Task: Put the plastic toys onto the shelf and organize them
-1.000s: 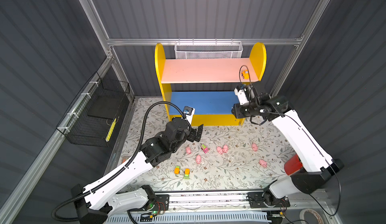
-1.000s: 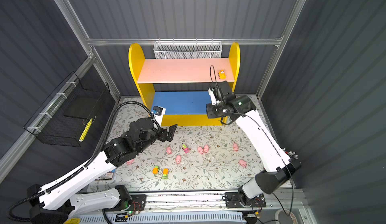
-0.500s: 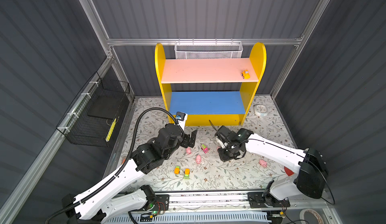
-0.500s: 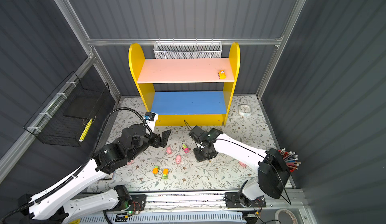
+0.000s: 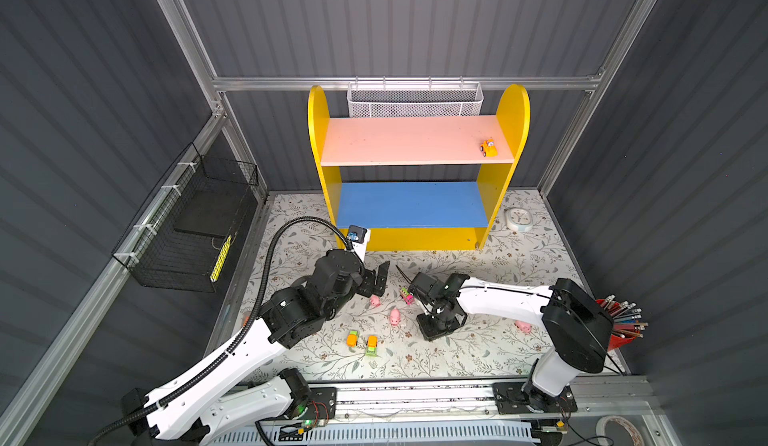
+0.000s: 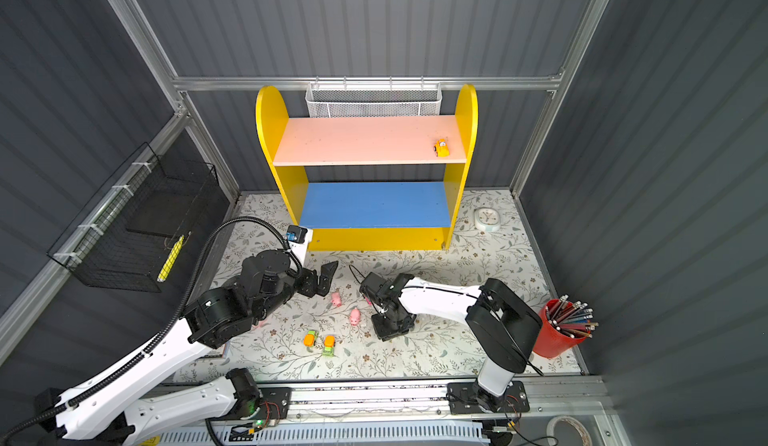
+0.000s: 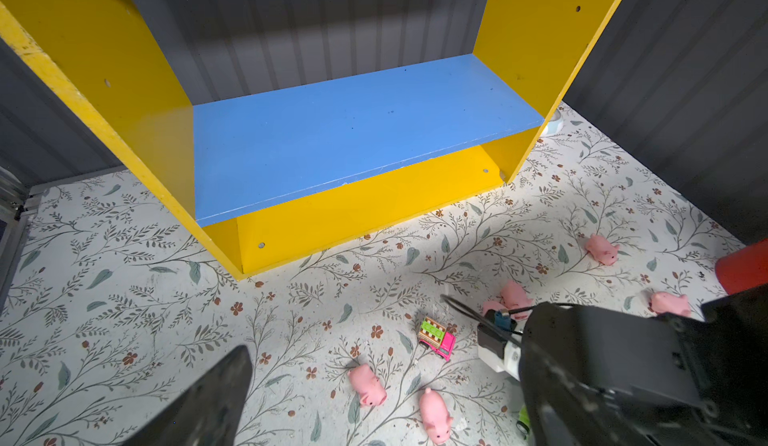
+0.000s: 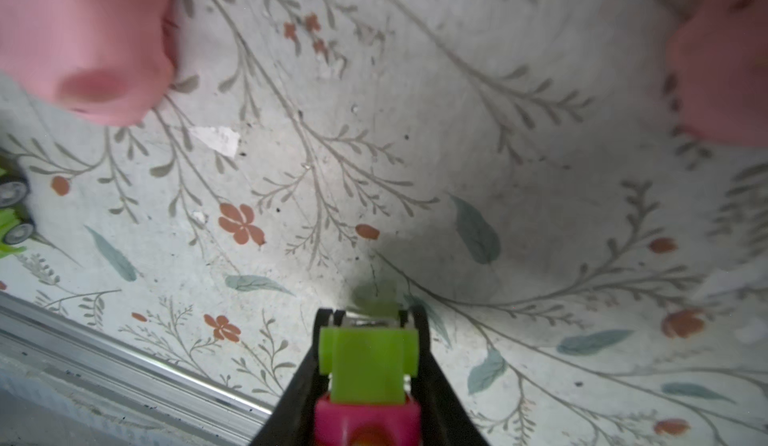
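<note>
Right wrist: right end effector point(image 8: 370, 315) clamped on green-and-pink toy vehicle point(image 8: 368, 365), long axis along the fingers, low over the surface point(image 8: 457, 153) near its front edge, mid-width. Beyond it, left end effector point(image 5: 377, 281) is wide open and empty. Farthest, the shelf point(image 5: 488, 198) at the far edge, straight ahead of the held toy. No legible writing.
</note>
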`<state>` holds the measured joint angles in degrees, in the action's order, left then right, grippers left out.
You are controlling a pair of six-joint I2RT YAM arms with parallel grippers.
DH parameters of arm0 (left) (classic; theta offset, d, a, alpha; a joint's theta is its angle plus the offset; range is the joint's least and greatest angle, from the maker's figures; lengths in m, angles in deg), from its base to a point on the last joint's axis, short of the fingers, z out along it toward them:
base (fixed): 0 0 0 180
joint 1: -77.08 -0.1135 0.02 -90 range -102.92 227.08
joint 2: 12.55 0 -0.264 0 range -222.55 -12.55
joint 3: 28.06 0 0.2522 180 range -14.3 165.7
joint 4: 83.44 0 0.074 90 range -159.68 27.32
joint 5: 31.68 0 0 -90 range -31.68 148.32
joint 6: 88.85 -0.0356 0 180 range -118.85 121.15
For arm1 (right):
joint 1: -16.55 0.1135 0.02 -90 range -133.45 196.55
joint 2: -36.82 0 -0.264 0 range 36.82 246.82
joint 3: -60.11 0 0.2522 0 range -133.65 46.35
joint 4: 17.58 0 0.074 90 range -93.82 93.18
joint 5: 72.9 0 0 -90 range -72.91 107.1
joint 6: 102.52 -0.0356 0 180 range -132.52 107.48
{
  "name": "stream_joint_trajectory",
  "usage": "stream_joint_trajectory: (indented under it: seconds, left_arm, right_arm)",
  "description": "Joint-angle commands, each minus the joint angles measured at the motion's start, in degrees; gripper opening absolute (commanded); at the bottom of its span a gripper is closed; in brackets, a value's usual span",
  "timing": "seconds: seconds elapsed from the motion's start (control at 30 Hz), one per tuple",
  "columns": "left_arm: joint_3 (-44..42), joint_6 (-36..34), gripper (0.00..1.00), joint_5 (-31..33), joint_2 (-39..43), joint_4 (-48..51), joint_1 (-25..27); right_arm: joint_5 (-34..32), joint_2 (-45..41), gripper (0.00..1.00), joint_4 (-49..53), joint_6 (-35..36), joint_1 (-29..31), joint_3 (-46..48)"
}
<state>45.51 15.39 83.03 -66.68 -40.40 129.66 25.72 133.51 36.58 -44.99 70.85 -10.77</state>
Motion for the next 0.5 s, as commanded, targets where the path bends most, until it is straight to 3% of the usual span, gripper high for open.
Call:
stream_joint_trajectory:
  seconds: [0.0,0.3,0.47]
  left_arm:
    - [-0.4,0.66,1.0,0.87,0.08,0.97,0.33]
    - [0.3,1.28,1.0,-0.08,-0.64,0.99,0.27]
    - [0.31,1.76,1.0,-0.23,0.03,1.67,0.38]
  right_arm:
    - [-0.57,0.26,0.36,-2.08,-1.34,0.54,1.38]
    - [-4.64,-3.29,0.55,-4.2,-1.96,2.04,3.42]
    - [-9.81,-9.47,0.6,-9.61,-4.4,5.06,9.2]
